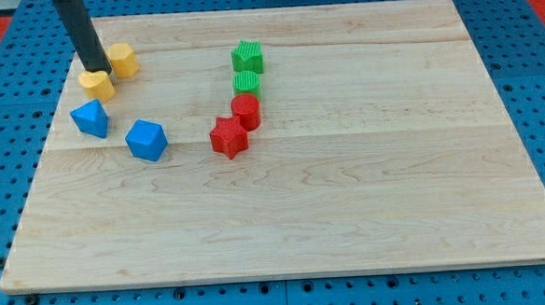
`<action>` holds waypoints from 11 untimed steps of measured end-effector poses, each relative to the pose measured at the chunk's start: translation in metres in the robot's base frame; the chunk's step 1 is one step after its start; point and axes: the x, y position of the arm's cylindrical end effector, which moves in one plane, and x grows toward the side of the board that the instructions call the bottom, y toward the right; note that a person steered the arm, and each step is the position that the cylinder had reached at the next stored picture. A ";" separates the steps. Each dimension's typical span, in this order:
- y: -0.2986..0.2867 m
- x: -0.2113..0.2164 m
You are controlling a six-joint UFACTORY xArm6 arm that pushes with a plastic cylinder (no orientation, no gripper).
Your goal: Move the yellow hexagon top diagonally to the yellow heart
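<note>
The yellow hexagon (pixel 123 59) sits near the board's top left. The yellow heart (pixel 97 84) lies just below and to the left of it, the two almost touching. My dark rod comes down from the view's top left, and my tip (pixel 92 68) rests at the heart's upper edge, just left of the hexagon.
A blue block (pixel 90 118) lies below the heart and a blue hexagon-like block (pixel 147 139) to its right. In the middle stand a green star (pixel 247 57), a green cylinder (pixel 247 83), a red cylinder (pixel 246 111) and a red star (pixel 228 138). The wooden board (pixel 367 166) sits on a blue pegboard.
</note>
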 end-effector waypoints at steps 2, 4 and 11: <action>-0.020 -0.014; -0.006 -0.075; 0.133 -0.118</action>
